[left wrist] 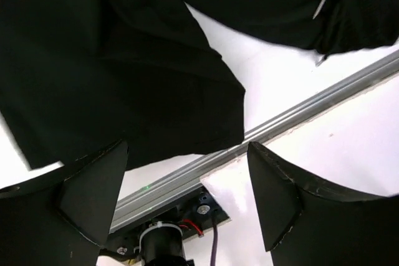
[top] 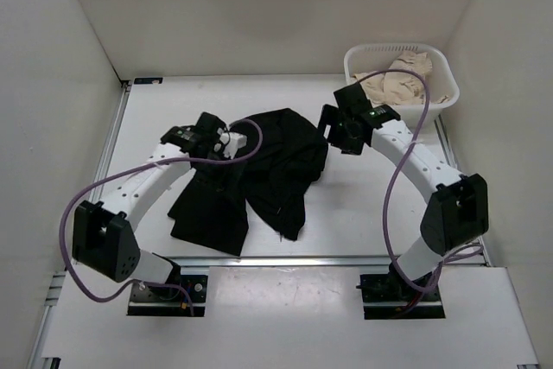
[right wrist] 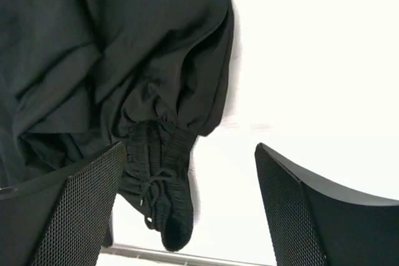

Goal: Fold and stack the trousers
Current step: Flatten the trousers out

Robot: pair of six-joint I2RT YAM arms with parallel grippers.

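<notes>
The black trousers [top: 268, 174] lie crumpled in the middle of the white table. My left gripper [top: 220, 153] hovers over their left part, open and empty. In the left wrist view the trousers [left wrist: 124, 60] fill the upper left, beyond the gripper [left wrist: 187, 197]. My right gripper [top: 333, 131] hovers at the trousers' upper right edge, open and empty. In the right wrist view the ribbed waistband with its drawstring [right wrist: 156, 179] lies just inside the left finger of the gripper [right wrist: 190, 210], with bare table under the right finger.
A white basket [top: 390, 47] with a beige cloth [top: 397, 82] stands at the back right, just behind my right arm. An aluminium rail [left wrist: 312, 107] runs along the table's near edge. White walls enclose the table on the left, back and right.
</notes>
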